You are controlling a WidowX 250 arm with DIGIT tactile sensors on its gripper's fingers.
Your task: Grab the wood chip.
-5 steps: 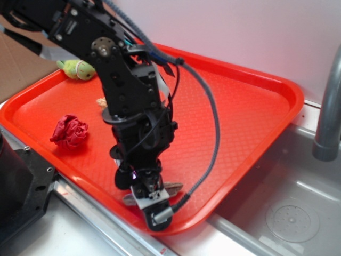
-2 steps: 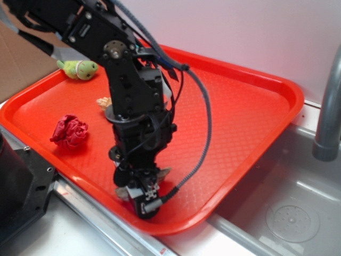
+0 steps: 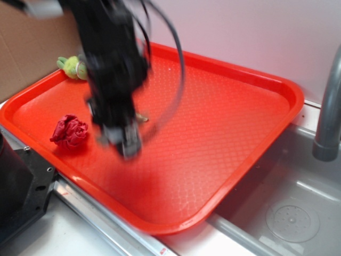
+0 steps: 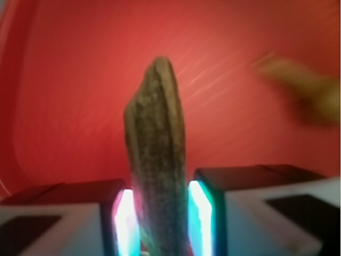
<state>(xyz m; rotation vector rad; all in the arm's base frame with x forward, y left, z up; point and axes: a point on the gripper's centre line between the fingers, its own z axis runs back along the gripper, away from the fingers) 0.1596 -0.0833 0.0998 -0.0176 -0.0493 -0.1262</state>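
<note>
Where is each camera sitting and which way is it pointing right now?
Exterior: off the arm, above the tray's near corner, looking down across the red tray toward the wall; the blurred arm and gripper show.
Wrist: on the arm behind the gripper, looking along its fingers at the tray floor; both fingers show, clamped on the wood chip.
Shared: the red tray and the gripper; the chip is clear only in the wrist view.
</note>
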